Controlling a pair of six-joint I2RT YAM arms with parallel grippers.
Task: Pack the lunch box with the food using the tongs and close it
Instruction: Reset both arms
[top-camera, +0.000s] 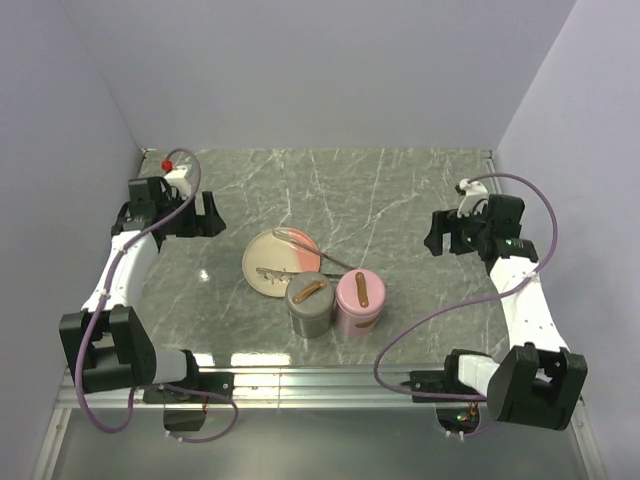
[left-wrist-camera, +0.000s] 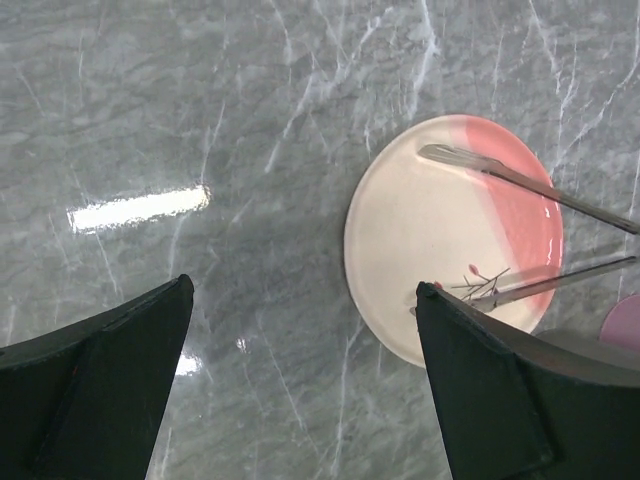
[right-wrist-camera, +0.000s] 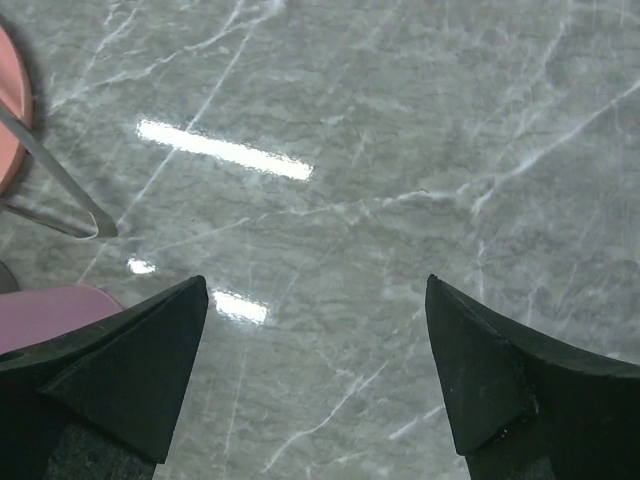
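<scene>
tongs (top-camera: 318, 251): thin silver, arms spread in a V, pinching nothing. They lie across the plate with the tips on it and the joined end off its right rim on the table.
plate (top-camera: 266, 256): round, cream with a pink half, mid-table.
lunch box: grey container (top-camera: 310, 308) and pink container (top-camera: 360, 302), each lidded with a brown strap handle. They touch side by side, just beside the plate's near-right edge.
left gripper (top-camera: 211, 215): fingers wide apart, holding nothing, over bare table left of the plate.
right gripper (top-camera: 435, 236): fingers wide apart, holding nothing, well to the right.
table (top-camera: 400, 190): glossy grey marble with white veins and light glare.
room: pale walls (top-camera: 330, 70) on three sides, metal rail (top-camera: 330, 385) at the near edge.
left wrist only: thin reddish twig-like mark on the plate by the lower tong arm.
right wrist only: closed bend of the tongs (right-wrist-camera: 60, 185) resting on the marble, beside the pink lid.
</scene>
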